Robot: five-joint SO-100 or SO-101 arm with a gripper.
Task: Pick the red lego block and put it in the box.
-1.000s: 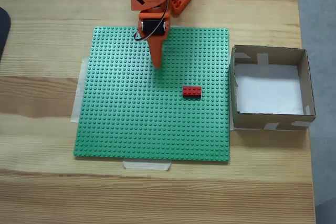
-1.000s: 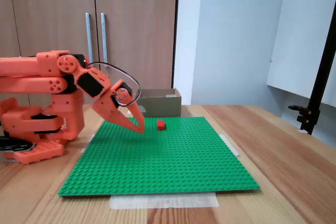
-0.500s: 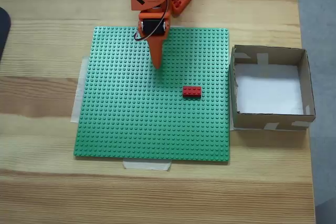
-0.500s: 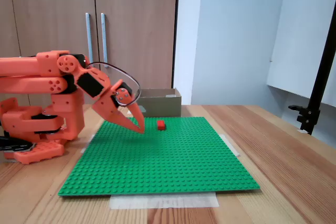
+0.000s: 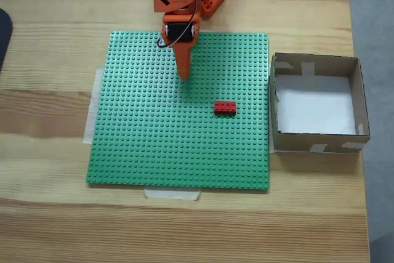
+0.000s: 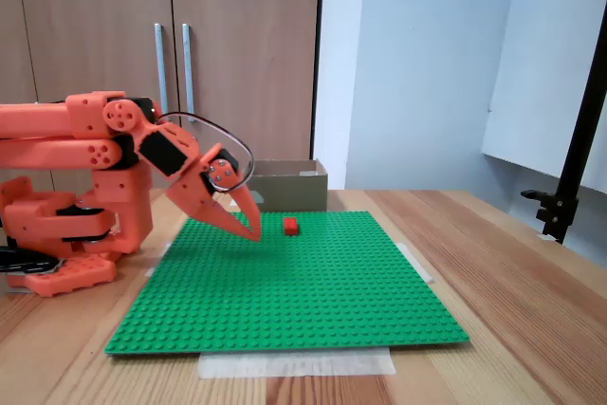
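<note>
Tool (image 5: 183,76) tapers to an orange point above studded baseplate (image 5: 154,146).

— Any writing, labels or numbers to read in either fixed view?

— None that can be made out. The box (image 5: 317,104) carries only plain pale tape patches, with no print on them.

— The red lego block (image 5: 225,107)?

— Too small for any stud lettering to be read, and the same goes for the green baseplate (image 5: 178,152).

— And the orange arm (image 6: 104,154)?

— Its housings show no readable brand or number in either view.
</note>
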